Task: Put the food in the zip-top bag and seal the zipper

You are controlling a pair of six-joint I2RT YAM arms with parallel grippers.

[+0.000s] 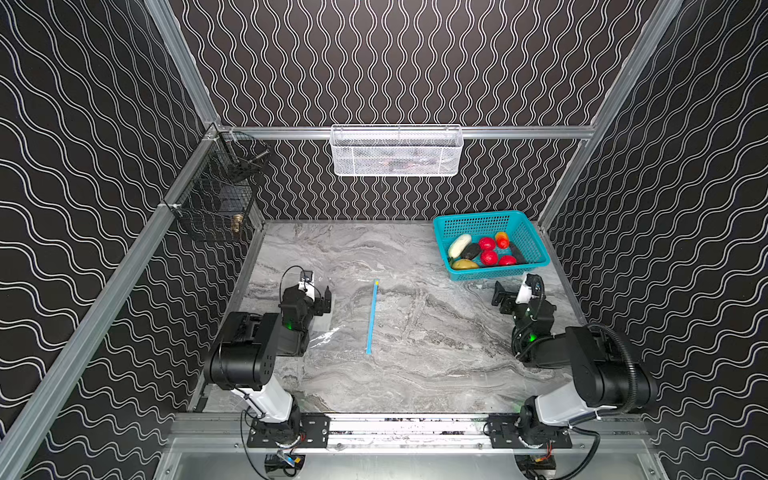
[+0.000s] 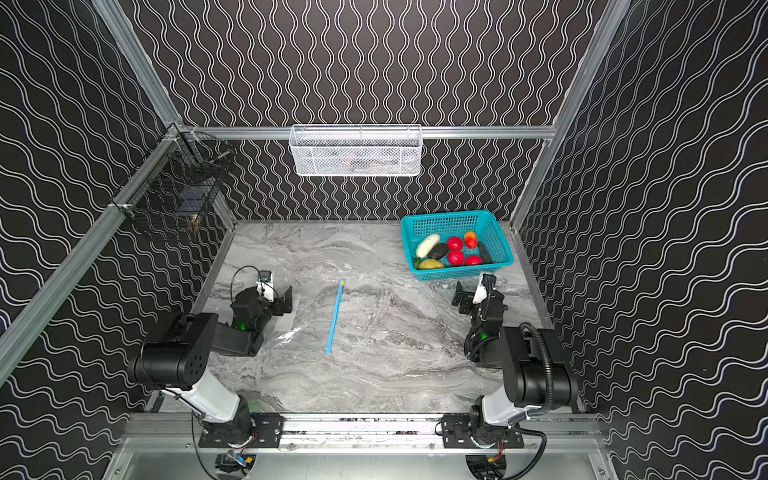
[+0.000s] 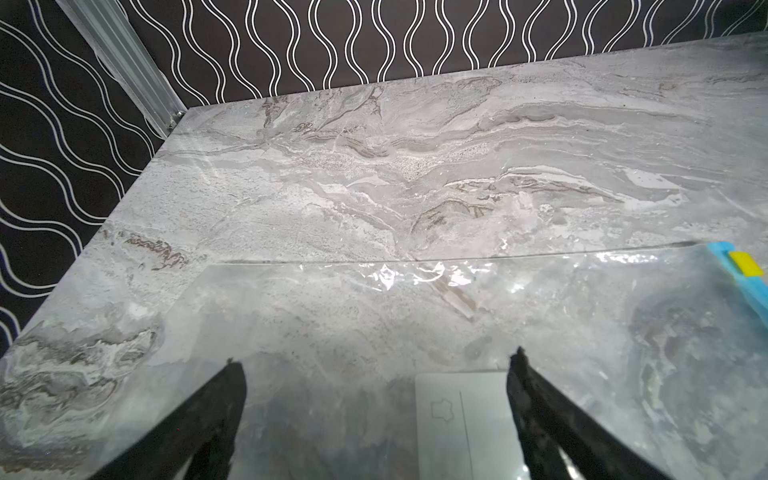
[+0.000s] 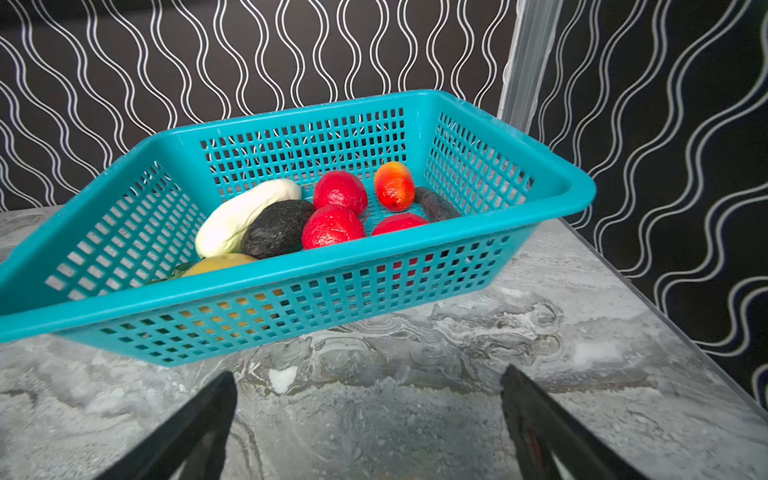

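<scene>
Three red fruits (in basket), one bag

The clear zip-top bag lay flat near the tabletop's middle. Its light-blue zipper ran front to back, with the yellow slider at the far end. The toy food sat heaped in a teal basket at the far right corner.

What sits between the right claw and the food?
The right wrist view shows a strip of bare marble table, then the near wall of the teal basket; the food lies inside it. The open right claw holds nothing.
</scene>
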